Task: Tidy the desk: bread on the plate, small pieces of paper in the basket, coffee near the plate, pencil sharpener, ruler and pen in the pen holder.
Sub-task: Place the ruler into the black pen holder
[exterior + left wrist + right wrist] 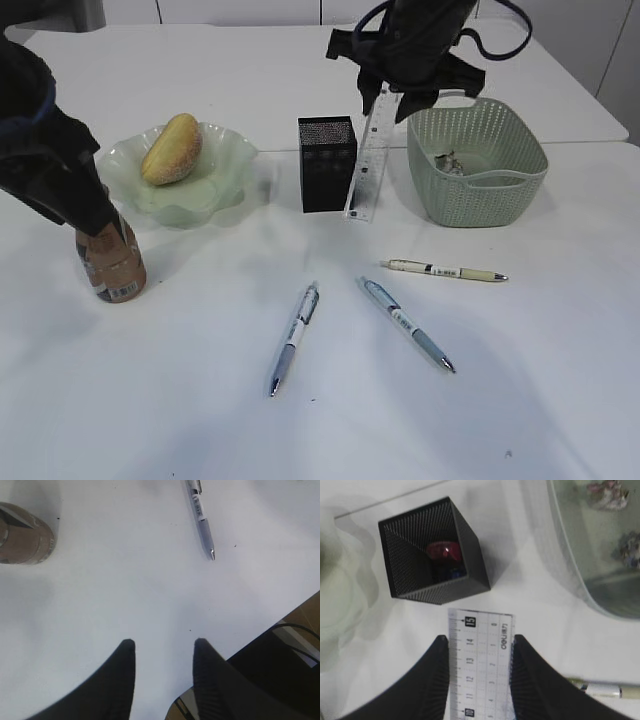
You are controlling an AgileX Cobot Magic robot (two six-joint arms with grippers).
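The white desk (320, 400) has 3 pens lying loose. The right gripper (479, 652) clamps the ruler (480, 665) beside the pen holder (432, 550) (red sharpener inside); shift it over the opening, keep it vertical, then release. The left gripper (164, 652) hangs parted, empty, near the coffee (22, 540).

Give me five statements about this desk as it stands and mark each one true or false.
1. The bread lies on the plate. True.
2. The right gripper holds the ruler. True.
3. All pens are in the pen holder. False: three pens lie on the desk.
4. The basket holds nothing. False: small crumpled pieces lie inside.
5. The left gripper is shut on the coffee. False: its jaws are apart over bare desk with nothing between them.
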